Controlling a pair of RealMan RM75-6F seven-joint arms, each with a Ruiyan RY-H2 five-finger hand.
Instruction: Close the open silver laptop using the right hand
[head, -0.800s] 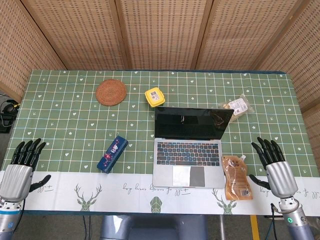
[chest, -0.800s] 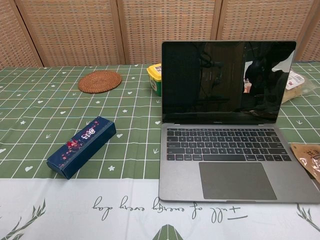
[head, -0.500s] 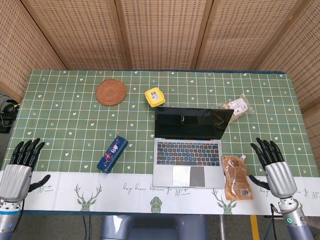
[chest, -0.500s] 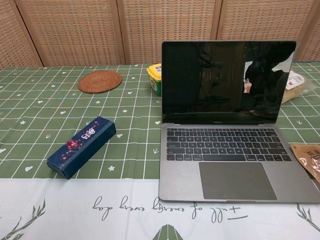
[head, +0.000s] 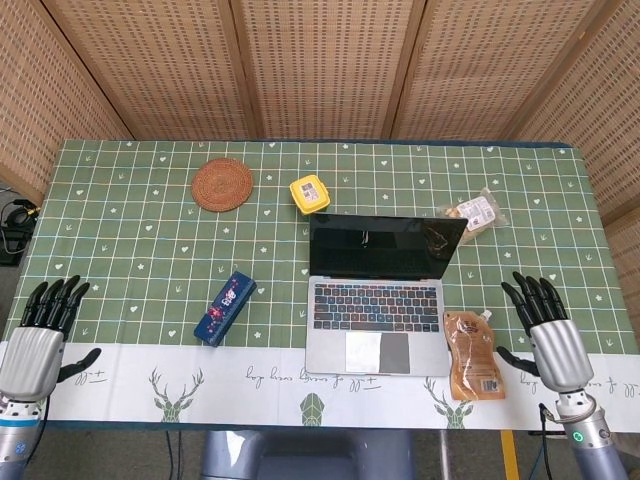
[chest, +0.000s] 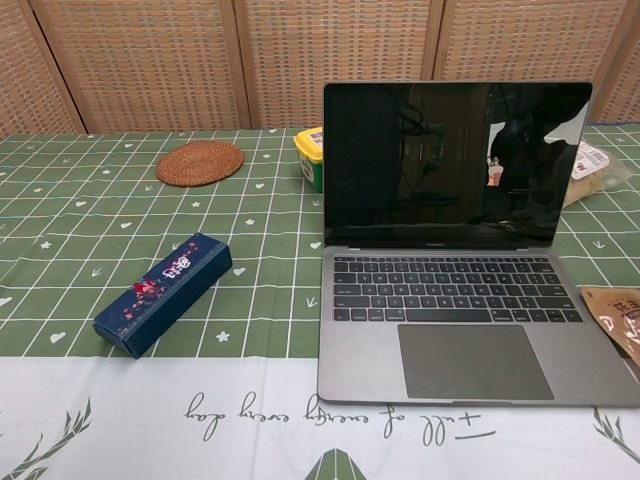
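The silver laptop (head: 378, 310) (chest: 460, 300) stands open near the table's front, its dark screen (head: 385, 247) upright and facing me. My right hand (head: 548, 332) hovers at the table's front right corner, well to the right of the laptop, fingers spread and holding nothing. At the front left corner my left hand (head: 38, 335) is likewise open and empty. The chest view shows neither hand.
A brown pouch (head: 474, 354) (chest: 618, 315) lies between the laptop and my right hand. A blue box (head: 224, 307) (chest: 165, 292) lies left of the laptop. Behind are a yellow container (head: 310, 193) (chest: 310, 152), a woven coaster (head: 222, 183) (chest: 200, 162) and a snack bag (head: 475, 213) (chest: 588, 170).
Both hands have stayed practically where they were. The laptop has not moved.
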